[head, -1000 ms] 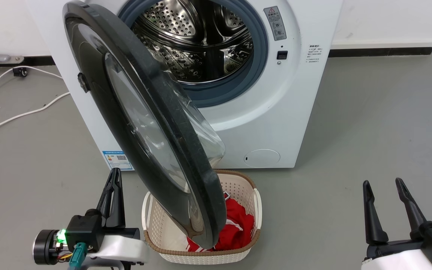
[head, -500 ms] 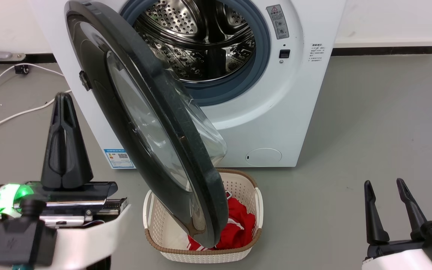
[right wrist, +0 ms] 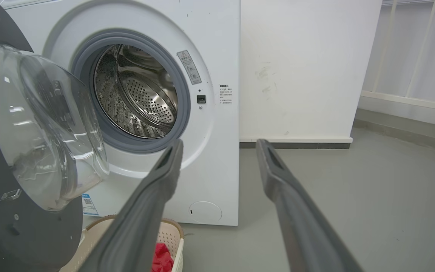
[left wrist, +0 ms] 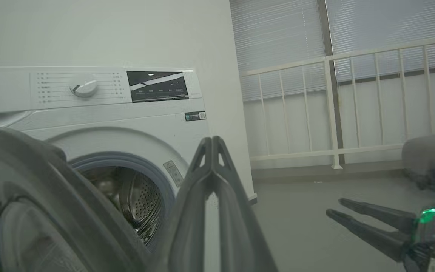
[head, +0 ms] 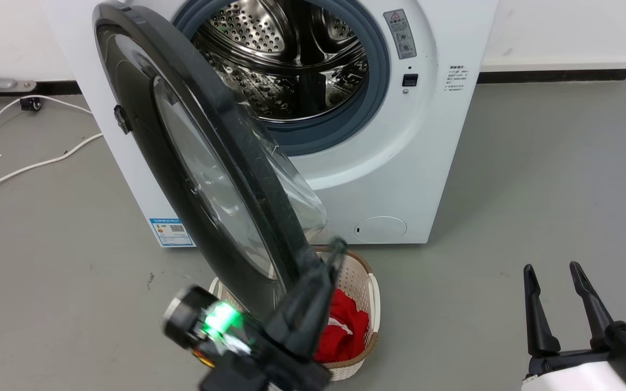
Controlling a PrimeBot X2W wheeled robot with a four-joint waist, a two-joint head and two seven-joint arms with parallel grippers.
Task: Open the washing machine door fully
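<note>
Jutting half open from the washing machine (head: 400, 179), the door (head: 133, 125) looks heavy, stiff and slick; I'd push its black rim edge, not the glass. The left pincer (head: 336, 254), pressed together, sits by that edge; the right pincer (head: 551, 267) hangs spread, well apart.

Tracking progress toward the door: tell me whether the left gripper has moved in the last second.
Yes. The left gripper swung rightward, from just below the blue label sticker to over the basket, its tips by the washing machine door lower rim.
</note>
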